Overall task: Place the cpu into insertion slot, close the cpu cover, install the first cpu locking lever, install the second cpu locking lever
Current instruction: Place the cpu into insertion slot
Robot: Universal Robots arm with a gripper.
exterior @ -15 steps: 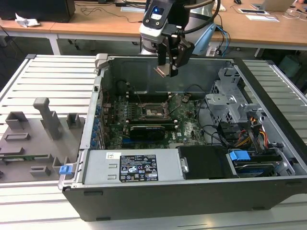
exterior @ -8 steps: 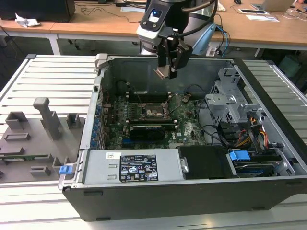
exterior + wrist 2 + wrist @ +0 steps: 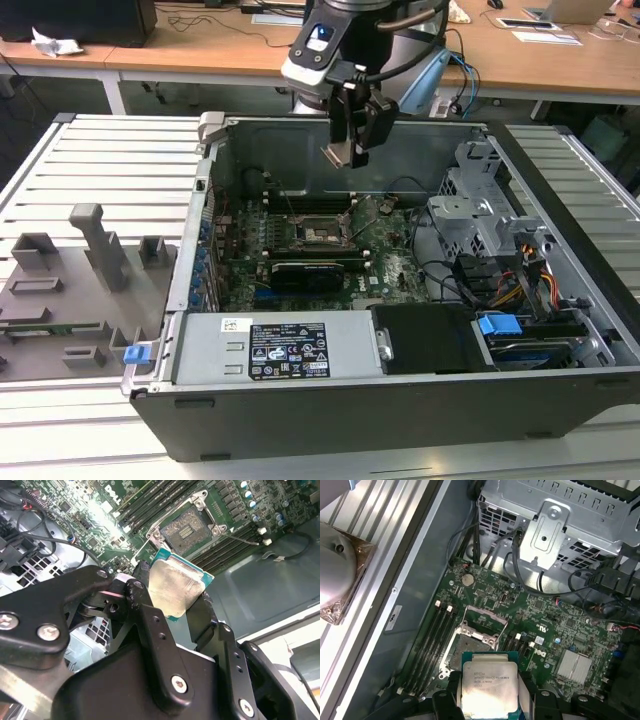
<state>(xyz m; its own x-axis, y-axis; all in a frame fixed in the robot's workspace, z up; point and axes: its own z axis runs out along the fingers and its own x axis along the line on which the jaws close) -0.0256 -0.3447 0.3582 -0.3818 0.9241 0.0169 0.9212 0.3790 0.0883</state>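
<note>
The cpu [image 3: 338,153] hangs above the open computer case, its pale metal face showing, with my gripper [image 3: 352,148] shut on its two opposite edges. In both wrist views the cpu [image 3: 175,587] [image 3: 489,687] sits between the black fingers [image 3: 142,577] [image 3: 451,692]. Below it on the green board lies the insertion slot [image 3: 318,232] [image 3: 187,529] [image 3: 470,647], uncovered, its contact field bare. The cpu cover [image 3: 484,617] stands swung open at the slot's far edge. A thin metal lever [image 3: 241,539] sticks out beside the slot.
Case walls [image 3: 215,190] ring the board. A metal drive cage [image 3: 480,205] with cables stands at the exterior view's right. A black card [image 3: 315,272] and the power supply [image 3: 290,350] lie nearer. A grey fixture plate [image 3: 70,280] sits at the exterior view's left.
</note>
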